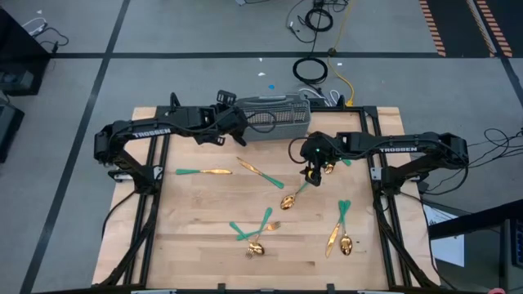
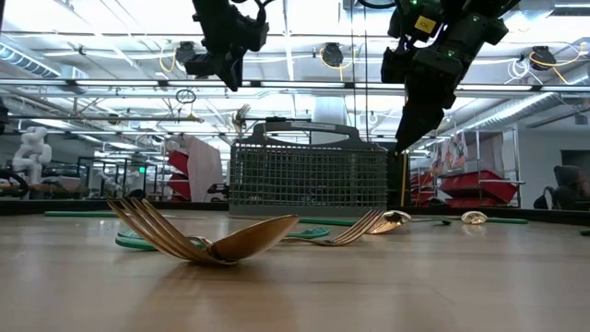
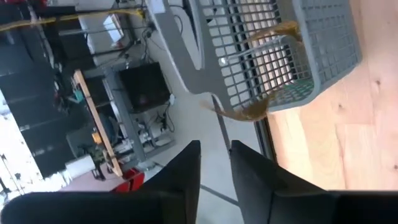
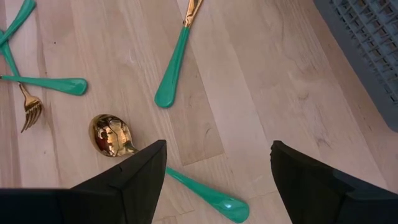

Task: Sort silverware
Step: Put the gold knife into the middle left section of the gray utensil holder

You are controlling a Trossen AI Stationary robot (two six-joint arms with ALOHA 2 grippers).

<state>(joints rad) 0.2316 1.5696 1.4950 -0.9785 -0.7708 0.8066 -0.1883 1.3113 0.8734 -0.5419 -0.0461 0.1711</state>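
Several pieces of silverware (image 1: 260, 233) lie scattered over the wooden table (image 1: 196, 237), well apart from the grey basket (image 1: 274, 118) at its far edge. Its fingers spread wide and empty, the right gripper (image 4: 217, 171) hangs above a teal-handled spoon (image 4: 112, 135), so a pick looks to be in hand. Next it must drop straight down and close across the slim handle. The left gripper (image 3: 214, 165), fingers close together and holding nothing, hovers by the basket.

White lettering reads TROSSEN along the left arm (image 1: 151, 131), well back from its jaws. The same TROSSEN word runs along the right arm (image 1: 399, 148), again behind its jaws.
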